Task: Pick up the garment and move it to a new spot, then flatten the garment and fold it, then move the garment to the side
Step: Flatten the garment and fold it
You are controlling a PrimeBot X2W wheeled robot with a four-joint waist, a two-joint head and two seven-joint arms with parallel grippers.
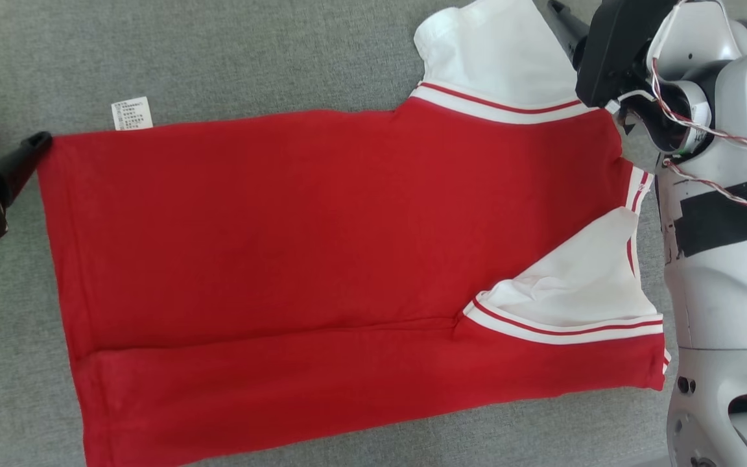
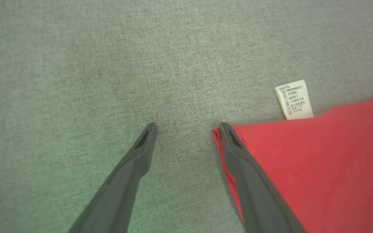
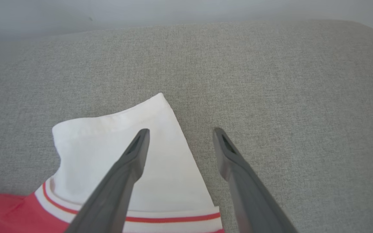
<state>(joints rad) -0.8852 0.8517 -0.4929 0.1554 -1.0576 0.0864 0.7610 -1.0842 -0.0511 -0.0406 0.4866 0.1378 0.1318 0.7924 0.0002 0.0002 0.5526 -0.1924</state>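
Progress looks partial: the red T-shirt (image 1: 321,220) lies spread flat on the grey upholstery (image 1: 218,52) between the two claws. Its nearest long edge and near white sleeve (image 1: 581,285) are already turned in over the body, but the far sleeve (image 1: 497,52) sticks out unfolded, so I judge the far-side fold, the crosswise folds and the move aside remain. The left claw (image 2: 187,126) is spread and empty, its right fingertip at the hem corner with the care label (image 2: 294,99) just beyond; the right claw (image 3: 180,131), likewise spread, straddles the far sleeve's edge and pinches nothing.
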